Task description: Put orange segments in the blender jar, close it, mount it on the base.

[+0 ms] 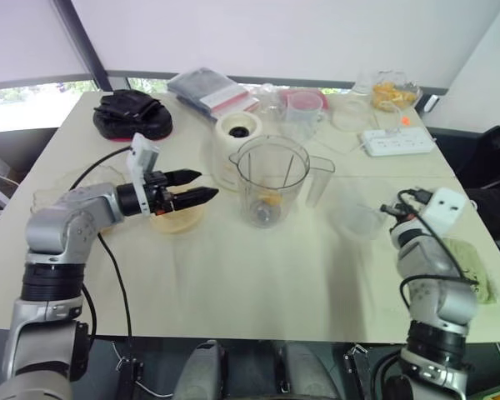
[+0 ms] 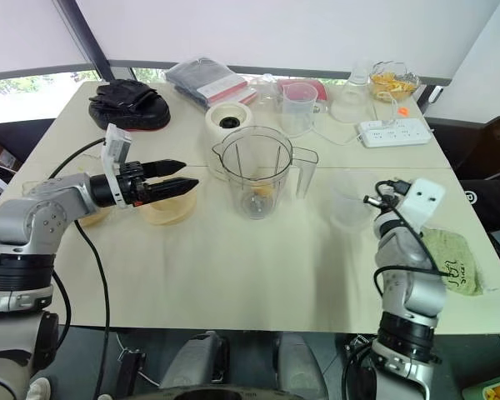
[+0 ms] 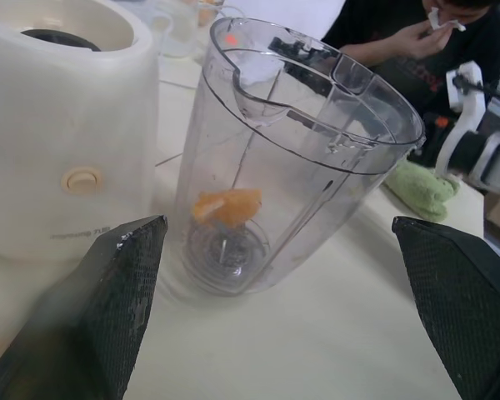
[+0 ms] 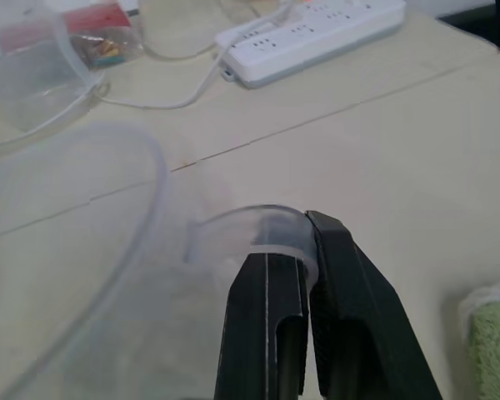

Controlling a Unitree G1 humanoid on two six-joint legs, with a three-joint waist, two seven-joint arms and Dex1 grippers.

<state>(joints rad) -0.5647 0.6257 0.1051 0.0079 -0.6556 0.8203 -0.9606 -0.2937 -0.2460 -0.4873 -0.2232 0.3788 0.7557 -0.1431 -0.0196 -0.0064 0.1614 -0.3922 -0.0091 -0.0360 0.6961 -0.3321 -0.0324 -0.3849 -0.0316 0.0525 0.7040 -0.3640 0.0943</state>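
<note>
Left eye, table (image 1: 258, 292): cream top; near half bare from the front edge up to the jar, far half crowded.
Left eye, blender jar (image 1: 271, 182): upright near mid-table, mouth open, no lid on, handle toward the robot's right.
Left eye, base (image 1: 237, 133): just behind the jar toward the robot's left, dark socket up, nothing mounted on it.
Left eye, left gripper (image 1: 192, 188): fingers spread, empty, pointing level at the jar's side; small gap left before the jar wall; shallow bowl (image 1: 177, 218) directly beneath.
Left eye, right gripper (image 1: 393, 209): near the table's right edge, fingers clenched on the rim of a clear lid (image 1: 356, 215) lying right of the jar.
Left eye, green cloth (image 1: 473, 265): at the right edge, beside the right arm.

Right eye, power strip (image 2: 396, 132): far right, cord trailing left toward a clear cup (image 2: 297, 107) with a pink-red rim.
Right eye, black pouch (image 2: 130, 106): far left corner, well apart from both arms.
Right eye, open room: bare strip between jar and clear lid; wide bare stretch along the front edge.

Left wrist, orange segments (image 3: 227, 205): a small clump at the jar's bottom, over the blade.
Left wrist, fingers (image 3: 121, 287): set wide, one to each side of the jar, neither touching it.
Left wrist, person (image 3: 417, 37): beyond the table's far side, hand raised.

Right wrist, fingers (image 4: 350, 312): pressed together, pinching the thin curved edge of the clear lid; bare table beyond up to the power strip.
</note>
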